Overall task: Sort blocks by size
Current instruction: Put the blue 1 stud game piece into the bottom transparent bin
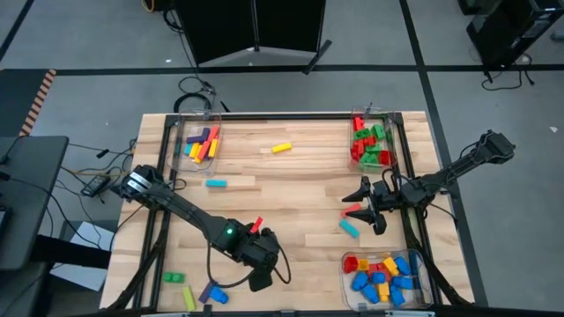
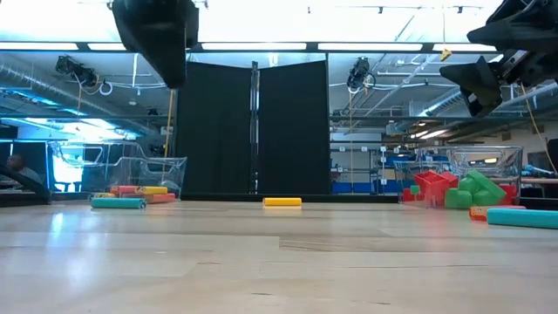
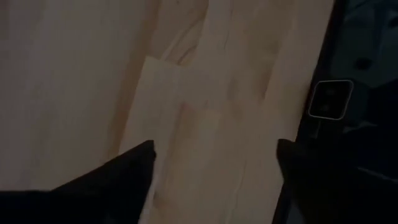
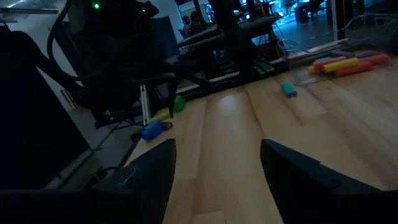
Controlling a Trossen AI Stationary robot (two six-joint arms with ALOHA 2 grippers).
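My left gripper [image 1: 261, 280] hangs open above bare wood near the table's front edge; its wrist view shows only table between the fingers [image 3: 214, 155]. My right gripper [image 1: 354, 201] stands open and level at the right, with nothing between its fingers [image 4: 217, 162]. Loose blocks lie flat on the table: a yellow one [image 1: 281, 148], a teal one [image 1: 216, 183], another teal one [image 1: 350, 228] just near of my right gripper, and a green [image 1: 173, 277], a yellow [image 1: 188, 298], a purple and a blue one [image 1: 211, 295] at the front left.
Three clear bins stand on the table: far left [image 1: 201, 141] with long bars, far right [image 1: 370, 145] with red and green bricks, near right [image 1: 383, 277] with blue, red and yellow stubs. A black metal frame [image 1: 264, 114] runs along the far and side edges.
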